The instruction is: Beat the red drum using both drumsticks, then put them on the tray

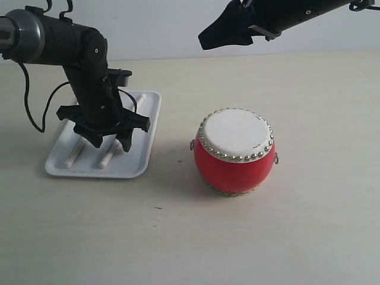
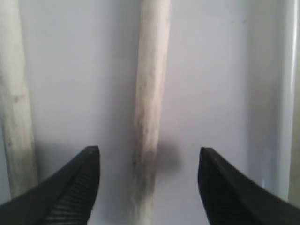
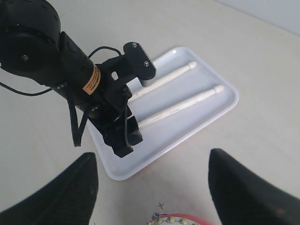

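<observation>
Pale beige tabletop, plain light wall behind. Found both drumsticks lying in the tray, side by side along its length, near each other but not touching. Noted the red drum standing upright on the tabletop, well apart from the tray, drumhead up. Judged the sticks light, stiff and smooth, apt to roll on the tray's flat floor; best pinched across the shaft near its middle, should either need lifting. Saw the left gripper poised just above the tray, arm folded and wrist pitched steeply down, jaws spread wide astride one stick with a gap on each side, clasping nothing. Saw the right gripper hanging high, well apart from the tray, tilted down toward it, jaws likewise wide and empty.
</observation>
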Controlling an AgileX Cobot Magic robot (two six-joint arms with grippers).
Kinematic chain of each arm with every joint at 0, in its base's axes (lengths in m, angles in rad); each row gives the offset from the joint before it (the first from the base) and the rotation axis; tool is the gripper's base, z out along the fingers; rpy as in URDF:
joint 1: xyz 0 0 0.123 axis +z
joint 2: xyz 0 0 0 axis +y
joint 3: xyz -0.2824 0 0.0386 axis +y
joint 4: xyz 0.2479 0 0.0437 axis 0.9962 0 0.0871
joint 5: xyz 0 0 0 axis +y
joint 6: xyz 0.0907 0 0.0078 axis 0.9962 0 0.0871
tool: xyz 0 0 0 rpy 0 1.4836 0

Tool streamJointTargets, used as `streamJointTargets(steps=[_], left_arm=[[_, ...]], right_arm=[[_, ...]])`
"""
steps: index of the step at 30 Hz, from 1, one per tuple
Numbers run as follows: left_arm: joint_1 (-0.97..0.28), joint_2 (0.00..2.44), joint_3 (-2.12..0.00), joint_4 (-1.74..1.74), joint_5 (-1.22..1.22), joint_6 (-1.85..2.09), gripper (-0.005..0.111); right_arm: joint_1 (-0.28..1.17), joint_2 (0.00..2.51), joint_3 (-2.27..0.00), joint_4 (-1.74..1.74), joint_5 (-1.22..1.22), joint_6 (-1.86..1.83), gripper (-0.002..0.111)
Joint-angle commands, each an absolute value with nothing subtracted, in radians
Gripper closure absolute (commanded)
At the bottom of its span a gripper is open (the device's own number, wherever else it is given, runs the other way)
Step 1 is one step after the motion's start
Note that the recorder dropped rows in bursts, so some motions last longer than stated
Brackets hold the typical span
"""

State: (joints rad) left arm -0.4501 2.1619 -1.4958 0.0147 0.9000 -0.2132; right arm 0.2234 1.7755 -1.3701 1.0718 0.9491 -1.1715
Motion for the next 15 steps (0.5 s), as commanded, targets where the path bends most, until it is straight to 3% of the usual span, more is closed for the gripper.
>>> streamJointTargets(steps=[1,7,10,15], left_arm=[[-0.449,2.153,-1.5,0.011,0.897,-0.19,0.046],[-0.449,2.109,-1.479,0.011,0.903,-0.153,0.052],[-0.449,2.05,-1.432,0.014,0.867,-0.129,0.067],[-0.449,1.899,-1.289,0.014,0.735,-0.106,0.104]], right_arm=[[0.222,1.77,-1.378,1.091,0.944,-1.172,0.045],[0.222,1.77,-1.378,1.091,0.944,-1.174,0.045],[0.222,1.77,-1.378,1.091,0.944,-1.174,0.045],[0.222,1.77,-1.378,1.091,0.944,-1.174,0.045]])
